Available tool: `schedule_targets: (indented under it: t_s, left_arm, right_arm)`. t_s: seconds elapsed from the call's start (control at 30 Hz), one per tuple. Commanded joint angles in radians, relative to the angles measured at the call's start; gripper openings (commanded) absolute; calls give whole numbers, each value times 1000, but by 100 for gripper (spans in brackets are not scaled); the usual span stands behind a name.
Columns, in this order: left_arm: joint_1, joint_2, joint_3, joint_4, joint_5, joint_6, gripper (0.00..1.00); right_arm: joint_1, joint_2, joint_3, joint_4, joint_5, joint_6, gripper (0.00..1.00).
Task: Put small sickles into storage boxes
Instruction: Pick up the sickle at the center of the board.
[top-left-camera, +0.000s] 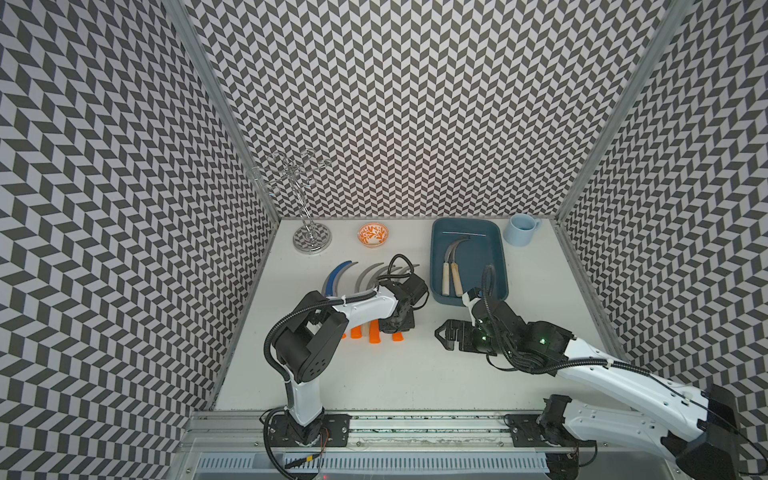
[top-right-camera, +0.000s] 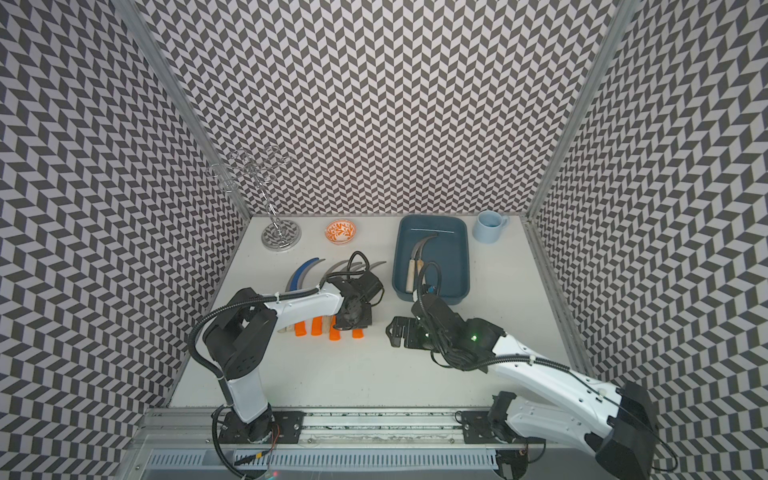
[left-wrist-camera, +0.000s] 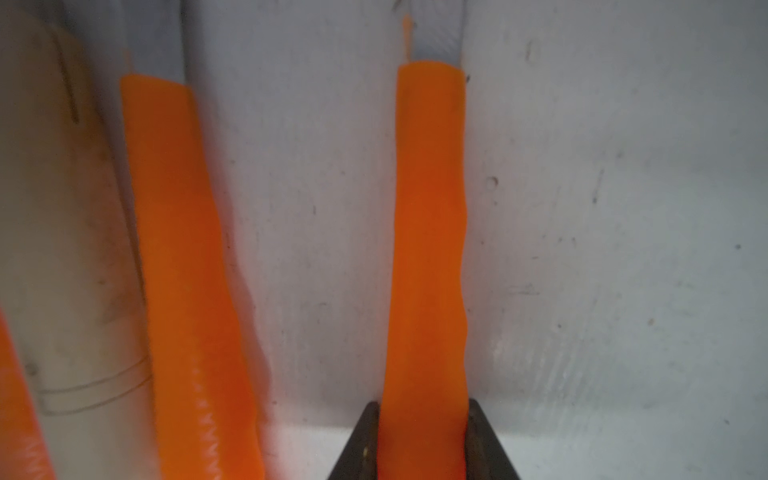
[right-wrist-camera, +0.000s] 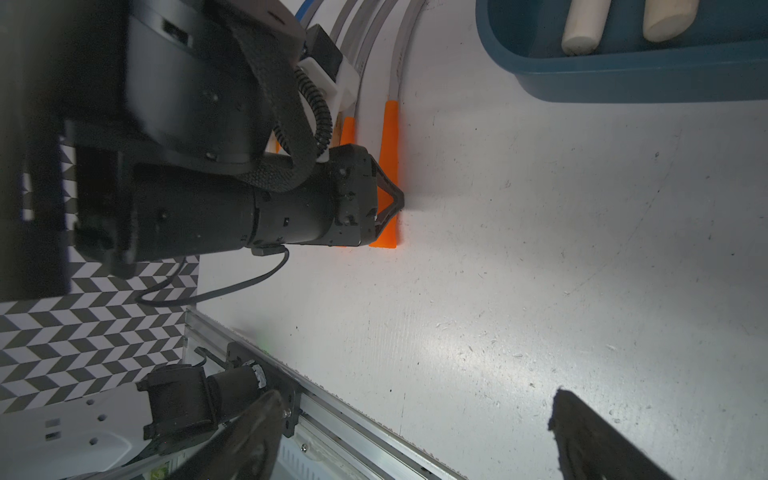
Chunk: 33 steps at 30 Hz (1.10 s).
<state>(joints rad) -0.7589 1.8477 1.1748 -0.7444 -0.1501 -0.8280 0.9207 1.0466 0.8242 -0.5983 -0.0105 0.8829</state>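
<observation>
Several small sickles lie in a row left of centre, with a blue blade (top-left-camera: 334, 276), grey blades (top-left-camera: 368, 274) and orange handle ends (top-left-camera: 374, 334). My left gripper (top-left-camera: 397, 328) (top-right-camera: 353, 322) is down on the rightmost of them. In the left wrist view its black fingers (left-wrist-camera: 370, 440) press both sides of that orange handle (left-wrist-camera: 428, 249), which still lies on the table. The teal storage box (top-left-camera: 482, 257) (top-right-camera: 449, 257) holds two wooden-handled sickles (top-left-camera: 451, 270). My right gripper (top-left-camera: 442, 334) (right-wrist-camera: 415, 449) hovers open and empty over bare table just in front of the box.
A light blue mug (top-left-camera: 519, 230) stands right of the box. An orange-patterned bowl (top-left-camera: 373, 235) and a wire stand (top-left-camera: 311, 239) are at the back left. Patterned walls close three sides. A metal rail (top-left-camera: 415, 432) runs along the front.
</observation>
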Motion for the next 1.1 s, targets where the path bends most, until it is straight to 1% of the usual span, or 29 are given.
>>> schedule_targets:
  t_s: [0.0, 0.03, 0.1, 0.4, 0.67, 0.87, 1.07]
  left_arm:
    - [-9, 28, -11, 22, -29, -5, 15]
    - [-9, 25, -12, 23, -30, -4, 9]
    - [-9, 23, -8, 20, -29, -2, 9]
    - [-10, -12, 67, -41, -62, 28, 9]
    - [-7, -32, 166, -100, -75, 52, 10]
    - [-4, -23, 253, -135, -81, 60, 10]
    - [-4, 3, 380, -182, -79, 69, 10]
  right_arm:
    - [6, -7, 1, 27, 23, 3, 100]
    - [5, -7, 1, 26, 24, 4, 100]
    - [6, -8, 1, 26, 25, 4, 100]
    - [6, -21, 21, 4, 50, 4, 100]
    - [4, -51, 57, -20, 128, -6, 100]
    - [0, -46, 95, -53, 151, -23, 100]
    - [-13, -37, 139, -88, 171, -49, 100]
